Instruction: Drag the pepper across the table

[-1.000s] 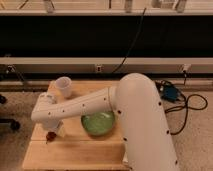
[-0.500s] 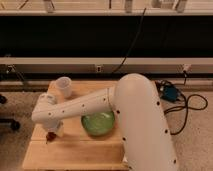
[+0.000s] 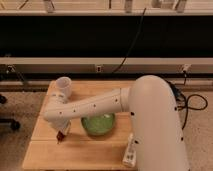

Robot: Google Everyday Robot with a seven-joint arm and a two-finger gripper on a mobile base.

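We note the pincer [image 3: 61,134] low over the left part of the tabletop [image 3: 45,155], at the end of a thick white arm [image 3: 95,107] that reaches leftward from the robot's bulky white body [image 3: 155,125]. The arm's underside and the dark wrist hide the fingers, which are nearly shut, so we cannot tell whether the pincer grips anything.

Directly at the pincer's tip we see a small dark reddish shape, which we take for the pepper [image 3: 60,136]. It sits on the planks right under the tip. Whether the pincer touches it we cannot tell; the two read as one dark patch.

To the right of the pincer, close by, sits the green bowl [image 3: 98,125], partly covered along its upper edge by the arm. Beyond the pincer, toward the far left corner of the tabletop, stands a white cup [image 3: 63,87], upright, open mouth showing; the arm's elbow end lies just beside it. Farther right of the pincer and nearer the front edge lies a white bottle [image 3: 129,150], on its side against the robot's body.

Behind the tabletop we see a long wall rail [image 3: 100,62] with a black cable [image 3: 131,42] running down to it. More cables [image 3: 192,102] lie on the floor to the far right.
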